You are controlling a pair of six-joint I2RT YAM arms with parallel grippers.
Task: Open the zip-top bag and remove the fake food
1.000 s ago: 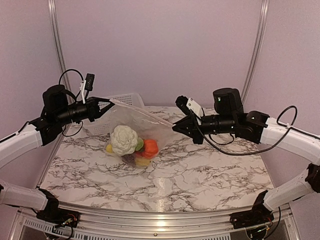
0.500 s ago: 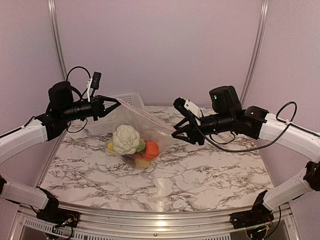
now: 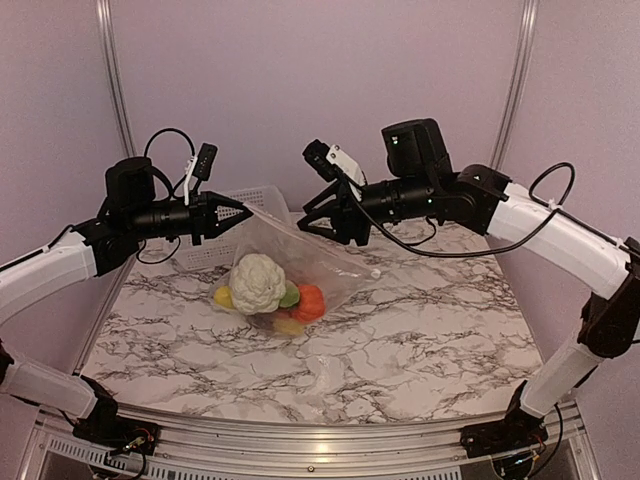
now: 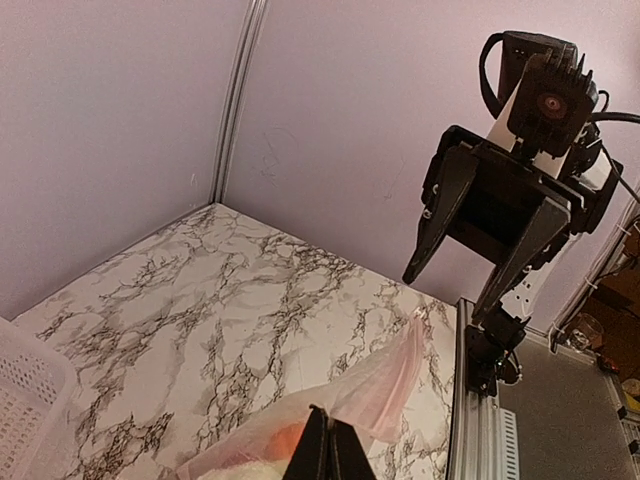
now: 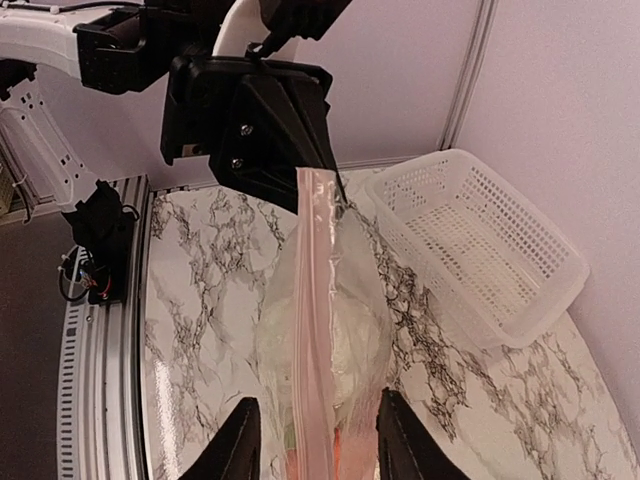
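The clear zip-top bag hangs by one corner from my left gripper, which is shut on its zip strip. The bag's other end sticks out in the air above the marble table. Inside lie the fake food pieces: a white cauliflower, an orange piece, a green piece and yellow ones. My right gripper is open above the bag's upper edge, holding nothing. In the right wrist view the strip runs between its spread fingers without touching them.
A white mesh basket stands at the back left, behind the left gripper, also seen as the basket in the right wrist view. Purple walls close the back and sides. A metal rail runs along the table's near edge.
The right gripper has opened, let go of the bag's right end and swung up and left. That end sticks out in the air above the table. The left gripper has moved slightly right with its corner.
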